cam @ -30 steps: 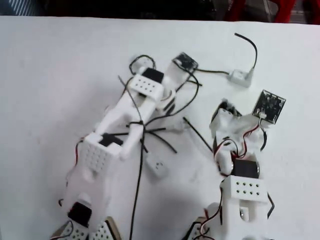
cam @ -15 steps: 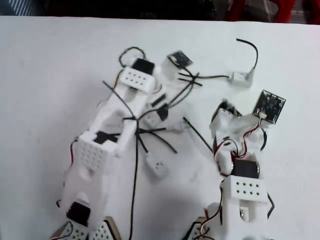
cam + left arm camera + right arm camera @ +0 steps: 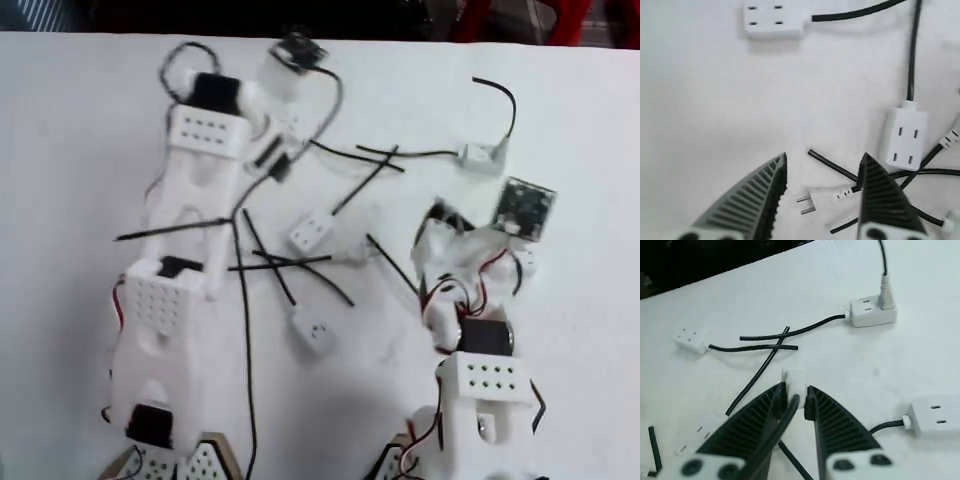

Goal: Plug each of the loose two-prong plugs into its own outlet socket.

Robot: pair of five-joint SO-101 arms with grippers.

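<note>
White plug (image 3: 794, 379) pinched in right pincer (image 3: 795, 390); left pincer (image 3: 824, 157) wide, empty, over metal-pronged plug (image 3: 832, 195).

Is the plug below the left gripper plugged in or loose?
Loose: the plug shows both prongs bare, apart from the nearest outlet.

No readable text, labels or numbers on anything here

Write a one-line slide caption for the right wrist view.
Right tool clamped on a white plug, with an already occupied outlet socket lying beyond it.
</note>
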